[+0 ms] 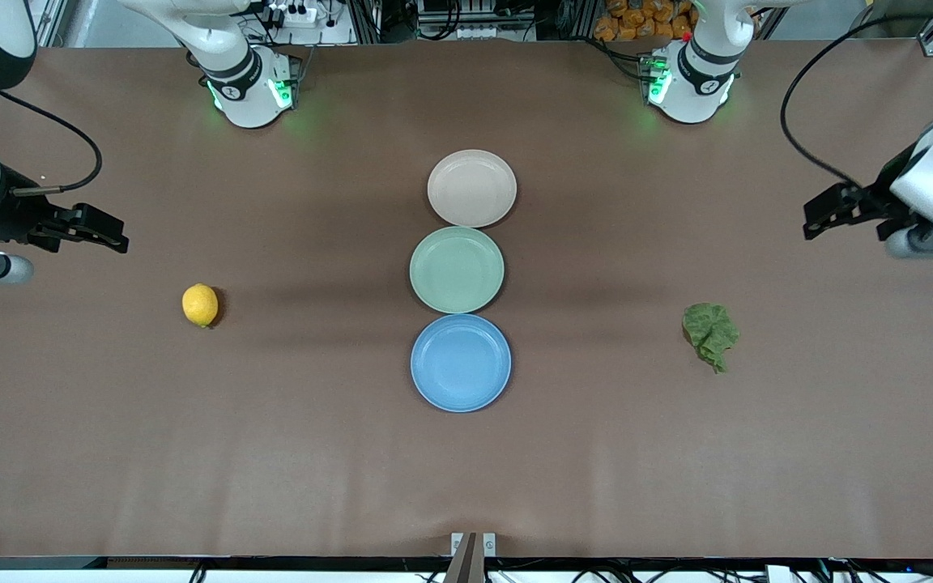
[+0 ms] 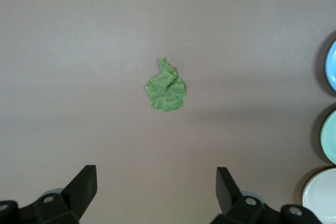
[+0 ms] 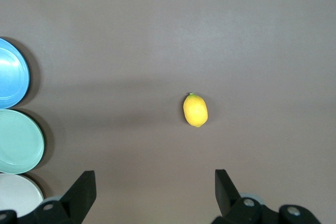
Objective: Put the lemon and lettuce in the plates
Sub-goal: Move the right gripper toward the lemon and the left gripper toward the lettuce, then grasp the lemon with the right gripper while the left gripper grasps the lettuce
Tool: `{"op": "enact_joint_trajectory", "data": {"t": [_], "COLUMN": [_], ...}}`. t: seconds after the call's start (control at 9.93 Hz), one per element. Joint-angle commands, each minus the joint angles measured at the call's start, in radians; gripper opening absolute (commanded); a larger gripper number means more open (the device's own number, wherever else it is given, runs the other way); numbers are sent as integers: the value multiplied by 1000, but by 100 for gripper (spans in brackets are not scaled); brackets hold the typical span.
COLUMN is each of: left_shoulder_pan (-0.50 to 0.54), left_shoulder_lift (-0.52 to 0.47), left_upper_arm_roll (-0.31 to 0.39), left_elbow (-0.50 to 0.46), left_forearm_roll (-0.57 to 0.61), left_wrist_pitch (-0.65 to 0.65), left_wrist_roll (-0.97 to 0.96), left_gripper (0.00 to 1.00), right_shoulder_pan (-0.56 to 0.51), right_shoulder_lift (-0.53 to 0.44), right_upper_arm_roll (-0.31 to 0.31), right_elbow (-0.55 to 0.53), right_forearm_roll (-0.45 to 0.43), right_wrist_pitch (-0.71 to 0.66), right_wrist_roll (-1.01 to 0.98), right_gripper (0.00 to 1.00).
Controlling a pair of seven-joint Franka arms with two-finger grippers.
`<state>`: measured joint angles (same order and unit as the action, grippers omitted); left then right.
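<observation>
Both arms are hanging over the table's ends, the right gripper (image 1: 114, 235) and left gripper (image 1: 815, 220) spread wide and empty. The lemon (image 1: 200, 305) is lying toward the right arm's end from the blue plate (image 1: 460, 362), the lettuce (image 1: 710, 333) toward the left arm's end. The right gripper should be descending centred, pinching the lemon across its narrow middle.

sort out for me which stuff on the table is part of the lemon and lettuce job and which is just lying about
Part of the job:
- lemon, on the table toward the right arm's end
- lettuce, toward the left arm's end
- light blue plate, nearest the front camera
- pinkish-beige plate, farthest
- right pincer and left pincer, both open, holding nothing

Just lying about:
- pale green plate, between the other two
</observation>
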<state>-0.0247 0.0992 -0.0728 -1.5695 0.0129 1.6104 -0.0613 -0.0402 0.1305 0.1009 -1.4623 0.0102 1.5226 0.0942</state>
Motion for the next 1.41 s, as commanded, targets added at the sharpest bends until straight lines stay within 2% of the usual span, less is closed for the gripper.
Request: {"op": "enact_joint_trajectory", "data": {"t": [0.0, 0.2, 0.4, 0.5, 0.71, 0.91, 1.11, 1.31], "left_shoulder_pan": [11, 12, 8, 6, 8, 2, 5, 6], "left_shoulder_lift": [115, 203, 267, 311, 428, 497, 542, 580], "left_upper_arm_roll": [4, 4, 2, 2, 1, -2, -4, -5], "left_elbow": [3, -35, -75, -72, -70, -69, -69, -70], "left_forearm_roll": [-13, -7, 2, 19, 70, 68, 62, 53], "left_wrist_pitch": [34, 116, 215, 256, 423, 494, 520, 561], "left_wrist_roll": [38, 38, 37, 38, 38, 34, 32, 23], "left_gripper": [100, 100, 100, 100, 100, 100, 100, 94], "right_shoulder_pan": [-9, -23, -32, -41, -49, -63, -67, -75], "right_shoulder_lift": [-5, -2, 0, 1, 18, 23, 84, 147], "right_upper_arm_roll": [-7, -12, -12, -12, -13, -35, -62, -72], "right_elbow": [-16, -52, -137, -194, -336, -499, -532, -544], "right_forearm_roll": [-7, -7, -9, -9, -21, -22, -25, -25], "right_wrist_pitch": [-4, 11, 107, 176, 327, 486, 527, 591], "right_wrist_roll": [6, 2, 2, 2, 2, -17, -46, -106], "right_gripper": [100, 100, 100, 100, 100, 100, 100, 100]}}
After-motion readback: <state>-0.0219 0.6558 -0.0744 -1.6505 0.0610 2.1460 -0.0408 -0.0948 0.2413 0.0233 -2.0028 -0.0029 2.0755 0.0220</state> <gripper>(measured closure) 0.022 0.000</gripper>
